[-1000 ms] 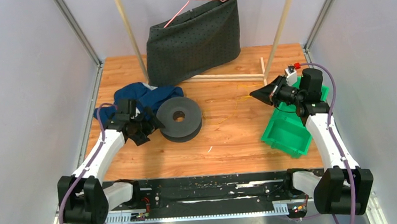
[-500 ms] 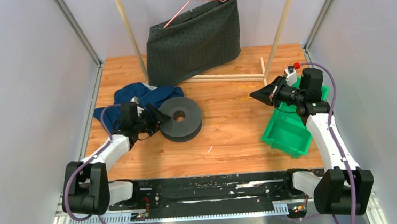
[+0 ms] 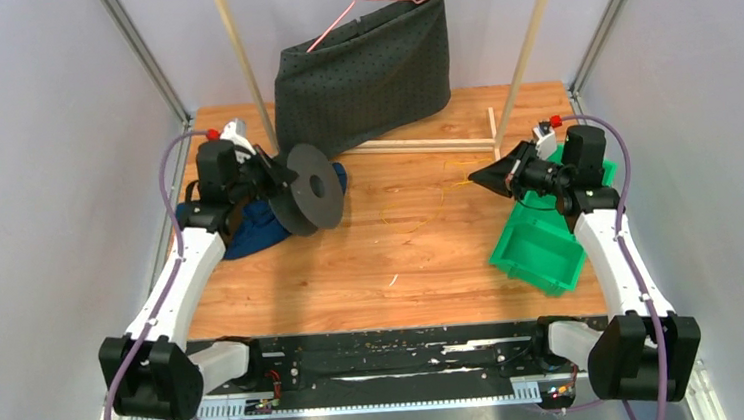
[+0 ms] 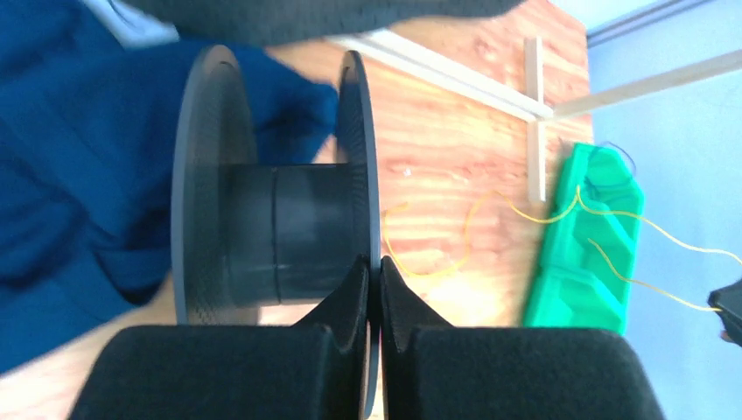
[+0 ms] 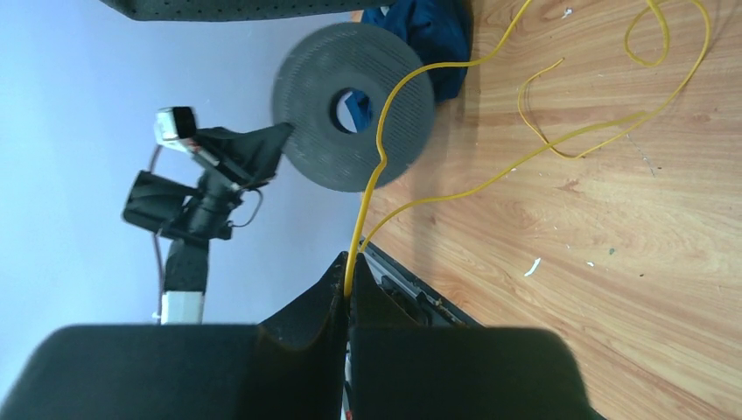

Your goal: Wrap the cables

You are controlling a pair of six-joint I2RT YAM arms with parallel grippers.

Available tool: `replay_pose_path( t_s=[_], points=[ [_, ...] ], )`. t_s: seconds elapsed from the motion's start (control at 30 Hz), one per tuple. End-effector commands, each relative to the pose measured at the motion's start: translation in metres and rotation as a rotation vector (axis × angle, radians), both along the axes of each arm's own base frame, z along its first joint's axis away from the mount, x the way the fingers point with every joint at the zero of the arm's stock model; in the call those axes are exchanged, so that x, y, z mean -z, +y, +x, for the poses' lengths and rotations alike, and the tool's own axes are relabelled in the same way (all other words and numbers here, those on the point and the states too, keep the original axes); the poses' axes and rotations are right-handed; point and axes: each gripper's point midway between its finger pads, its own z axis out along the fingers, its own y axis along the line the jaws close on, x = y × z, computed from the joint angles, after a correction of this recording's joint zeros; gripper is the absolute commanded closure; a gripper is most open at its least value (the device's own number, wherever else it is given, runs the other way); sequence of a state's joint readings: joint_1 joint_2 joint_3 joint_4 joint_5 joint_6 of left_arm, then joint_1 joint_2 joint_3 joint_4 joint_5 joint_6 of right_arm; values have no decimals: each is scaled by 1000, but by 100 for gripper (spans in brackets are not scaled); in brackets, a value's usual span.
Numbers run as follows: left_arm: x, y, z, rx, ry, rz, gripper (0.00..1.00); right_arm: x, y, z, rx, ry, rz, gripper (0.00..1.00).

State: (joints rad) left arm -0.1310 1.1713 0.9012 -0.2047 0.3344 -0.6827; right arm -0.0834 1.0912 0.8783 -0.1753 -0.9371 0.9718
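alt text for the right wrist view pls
The right gripper pinches a thin yellow wire that loops away over the wooden table. Beyond it, the left gripper holds a black spool, its round face toward the camera.

Place: robot test cell in a lab.
Walls: plain pale panels (image 3: 32, 146) on three sides, edged by aluminium posts (image 3: 142, 53).
Bench: wooden tabletop (image 3: 422, 256) with a black mounting rail (image 3: 399, 353) at the near edge, bearing the left arm (image 3: 178, 285) and right arm (image 3: 607, 252).
Props: wooden rack (image 3: 525, 42), pink hanger (image 3: 333, 22), green bin (image 3: 536, 247).
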Motion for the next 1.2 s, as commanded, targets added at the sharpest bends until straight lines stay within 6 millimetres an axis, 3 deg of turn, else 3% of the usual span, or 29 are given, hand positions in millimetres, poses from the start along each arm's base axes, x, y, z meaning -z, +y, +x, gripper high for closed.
replay_pose_path(
  t_s=[0.0, 0.13, 0.3, 0.53, 0.77, 0.97, 1.1, 1.17],
  points=[
    [-22, 5, -7, 62, -52, 240, 100, -5, -4, 6, 7, -8, -14, 99],
    [-28, -11, -8, 77, -91, 431, 100, -4, -4, 10, 9, -6, -19, 99],
    [-37, -46, -4, 125, -201, 559, 100, -6, -5, 13, 7, -9, -25, 99],
    [-57, -95, 7, 246, -486, 623, 100, -4, -5, 9, 15, -5, -29, 99],
    [-32, -123, 15, 482, -690, 767, 100, 0, -5, 4, 11, 3, -35, 99],
    [-13, -134, 22, 550, -656, 785, 99, 4, -5, 0, 11, 11, -37, 99],
    [-24, -143, 23, 550, -649, 725, 80, 3, -5, -1, 7, 8, -42, 99],
    [-29, -143, 25, 535, -641, 712, 59, 3, -5, -2, 7, 7, -43, 99]
  ],
)
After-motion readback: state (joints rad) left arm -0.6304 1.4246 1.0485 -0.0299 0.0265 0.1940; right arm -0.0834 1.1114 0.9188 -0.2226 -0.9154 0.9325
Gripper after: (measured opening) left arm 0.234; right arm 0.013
